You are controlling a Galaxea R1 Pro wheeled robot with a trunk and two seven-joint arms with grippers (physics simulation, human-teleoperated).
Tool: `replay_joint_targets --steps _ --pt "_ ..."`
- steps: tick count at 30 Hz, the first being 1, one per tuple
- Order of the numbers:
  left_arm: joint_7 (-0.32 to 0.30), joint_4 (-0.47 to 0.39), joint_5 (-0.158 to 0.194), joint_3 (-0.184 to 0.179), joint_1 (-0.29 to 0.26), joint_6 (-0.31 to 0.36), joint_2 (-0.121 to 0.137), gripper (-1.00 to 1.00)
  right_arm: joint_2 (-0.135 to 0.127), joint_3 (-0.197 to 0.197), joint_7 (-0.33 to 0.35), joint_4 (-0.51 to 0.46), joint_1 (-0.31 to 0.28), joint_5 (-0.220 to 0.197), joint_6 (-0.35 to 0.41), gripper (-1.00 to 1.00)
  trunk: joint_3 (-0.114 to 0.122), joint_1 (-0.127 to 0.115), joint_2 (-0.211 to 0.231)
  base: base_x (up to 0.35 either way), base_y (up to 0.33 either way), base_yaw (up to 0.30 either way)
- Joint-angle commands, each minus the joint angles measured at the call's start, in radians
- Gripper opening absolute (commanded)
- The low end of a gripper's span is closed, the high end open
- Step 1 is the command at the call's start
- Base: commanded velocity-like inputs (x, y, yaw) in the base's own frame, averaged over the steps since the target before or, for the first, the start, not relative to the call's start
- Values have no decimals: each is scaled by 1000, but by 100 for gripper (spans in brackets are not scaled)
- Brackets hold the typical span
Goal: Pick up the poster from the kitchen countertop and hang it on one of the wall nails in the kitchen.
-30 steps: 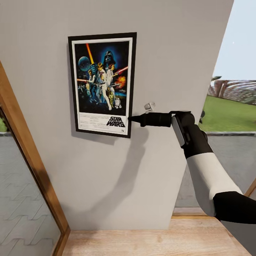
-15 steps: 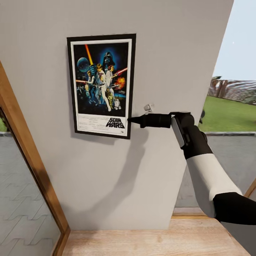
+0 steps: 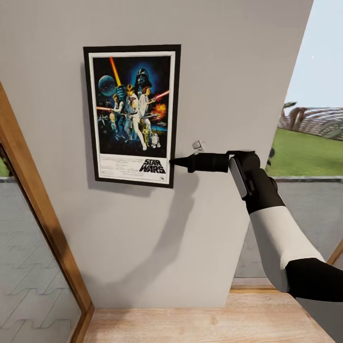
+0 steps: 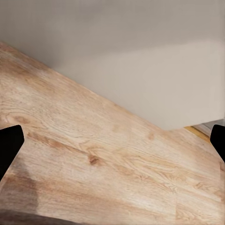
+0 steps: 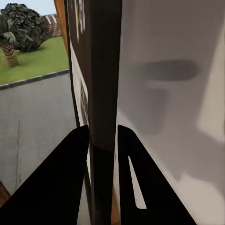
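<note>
The poster, a Star Wars print in a thin black frame, is held just in front of the light grey wall panel, almost upright. My right gripper reaches in from the right and is shut on the frame's right edge near the lower corner. In the right wrist view the poster is an edge-on dark strip between the two black fingers, close to the wall. My left gripper is open over a wooden surface, holding nothing. The wall nail is hidden. The kitchen countertop is out of view.
A wood window frame runs down the left of the panel. A window to the right looks onto a lawn. A light wooden surface lies below the wall. My right forearm crosses the lower right.
The poster has turned from a slight tilt to nearly upright, its top edge swinging left. My right gripper has hardly moved.
</note>
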Motion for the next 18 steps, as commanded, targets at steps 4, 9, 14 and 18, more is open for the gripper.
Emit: replay_joint_targets --steps 4,9,14,18 --pt "-1 0 6 -8 -1 -6 0 100 0 0 3 1 -1 -9 10 -100 -2 1 -2 0 0 0" --pt "-1 0 6 -8 -1 -6 0 100 -1 0 5 1 -1 -9 10 -100 -2 1 -2 0 0 0" --pt "-1 0 6 -8 -1 -6 0 100 -1 0 5 1 -1 -9 10 -100 -2 1 -2 0 0 0" --pt "-1 0 6 -8 -1 -6 0 100 -1 0 5 1 -1 -9 10 -100 -2 1 -2 0 0 0"
